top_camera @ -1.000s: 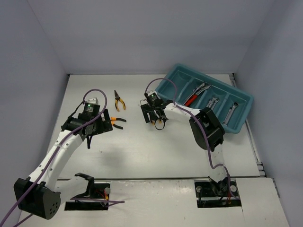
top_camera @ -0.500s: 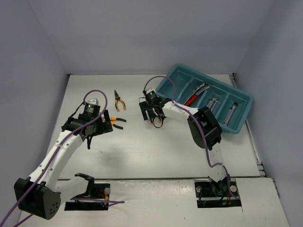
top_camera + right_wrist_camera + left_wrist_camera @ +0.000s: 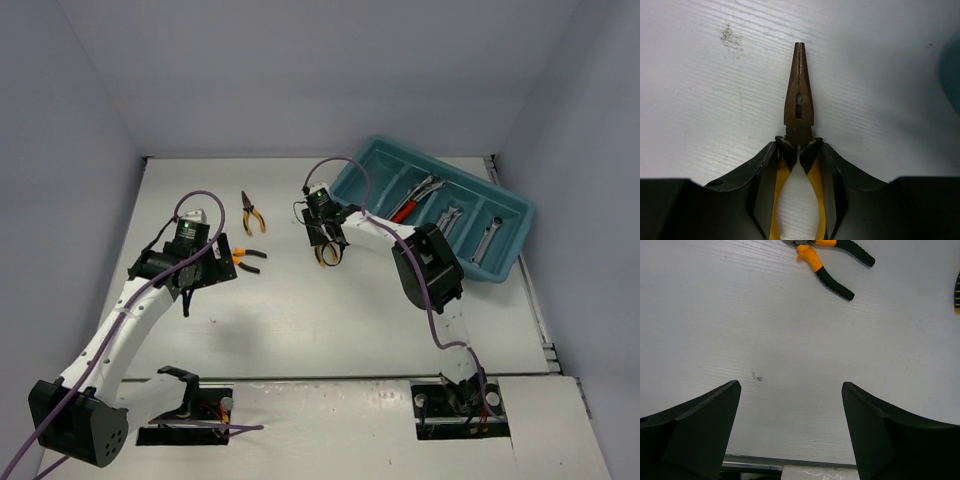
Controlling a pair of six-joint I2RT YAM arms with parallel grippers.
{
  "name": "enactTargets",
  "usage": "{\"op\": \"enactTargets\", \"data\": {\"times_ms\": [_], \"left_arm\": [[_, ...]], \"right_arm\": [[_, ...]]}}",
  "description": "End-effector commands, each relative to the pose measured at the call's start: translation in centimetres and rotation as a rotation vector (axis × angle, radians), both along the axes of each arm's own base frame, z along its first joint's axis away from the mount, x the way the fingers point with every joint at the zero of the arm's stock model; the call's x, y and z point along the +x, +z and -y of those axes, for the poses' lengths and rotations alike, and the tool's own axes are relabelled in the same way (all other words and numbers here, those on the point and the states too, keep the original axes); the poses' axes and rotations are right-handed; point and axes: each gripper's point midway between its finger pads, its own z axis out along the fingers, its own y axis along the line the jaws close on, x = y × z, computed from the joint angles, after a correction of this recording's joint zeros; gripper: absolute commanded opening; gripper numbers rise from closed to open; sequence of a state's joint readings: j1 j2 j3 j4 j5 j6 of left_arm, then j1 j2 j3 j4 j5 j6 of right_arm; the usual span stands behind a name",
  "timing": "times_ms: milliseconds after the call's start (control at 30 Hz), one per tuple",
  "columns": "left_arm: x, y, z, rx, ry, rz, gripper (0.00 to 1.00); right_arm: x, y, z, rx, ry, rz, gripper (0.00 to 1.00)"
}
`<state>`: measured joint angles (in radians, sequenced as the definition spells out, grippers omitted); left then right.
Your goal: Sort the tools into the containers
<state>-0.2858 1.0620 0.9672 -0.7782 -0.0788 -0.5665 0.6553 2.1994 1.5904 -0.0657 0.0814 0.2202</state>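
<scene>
Long-nose pliers [image 3: 799, 107], yellow handles, brown nose closed, lie flat on the white table [image 3: 300, 320] about mid-surface, a little toward the far edge and just left of the tray's near-left end. Right gripper [image 3: 799, 150] is down over them, its two fingers pressed in on the handles just behind the pivot, one on each side.

Teal tray [image 3: 460, 172] sits skewed at the far right corner. It holds a red-handled tool [image 3: 405, 210] in one compartment and silver wrenches [image 3: 485, 240] in the compartments to its right.

Orange-and-black pliers [image 3: 812, 260] lie toward the left edge, handles splayed. Left gripper [image 3: 790, 405] hangs just beside them, fingers wide apart with nothing between. A third pair of pliers [image 3: 252, 215] lies nearer the far edge, left of centre.
</scene>
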Motion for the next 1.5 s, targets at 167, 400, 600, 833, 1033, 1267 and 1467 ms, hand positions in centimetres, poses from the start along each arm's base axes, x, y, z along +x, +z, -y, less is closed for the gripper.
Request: {"op": "enactTargets", "data": {"times_ms": [167,400,600,833,1033,1267,1467], "left_arm": [[0.3,0.3,-0.2,0.001,0.005,0.011,0.79],[0.4,0.4,-0.3,0.003,0.009,0.014,0.79],[0.5,0.5,-0.3,0.0,0.018,0.017,0.79],[0.2,0.6,-0.3,-0.011,0.03,0.025,0.79],[-0.4,0.6,-0.5,-0.018,0.037,0.035,0.79],[-0.5,1.2,-0.8,-0.015,0.045,0.061,0.79],[-0.3,1.8,-1.2,0.007,0.048,0.081,0.79]], "right_arm": [[-0.5,5.8,-0.9,0.038,0.032,0.088,0.0],[0.7,15.6,-1.0,0.133,0.001,0.264,0.0],[3.9,23.7,2.3,0.225,-0.185,0.419,0.0],[10.0,23.7,10.1,0.322,-0.497,0.426,0.0],[14.7,18.7,13.9,0.367,-0.636,0.351,0.0],[17.6,14.9,13.2,0.388,-0.624,0.297,0.13],[18.0,14.9,12.9,0.399,-0.616,0.299,0.48]]}}
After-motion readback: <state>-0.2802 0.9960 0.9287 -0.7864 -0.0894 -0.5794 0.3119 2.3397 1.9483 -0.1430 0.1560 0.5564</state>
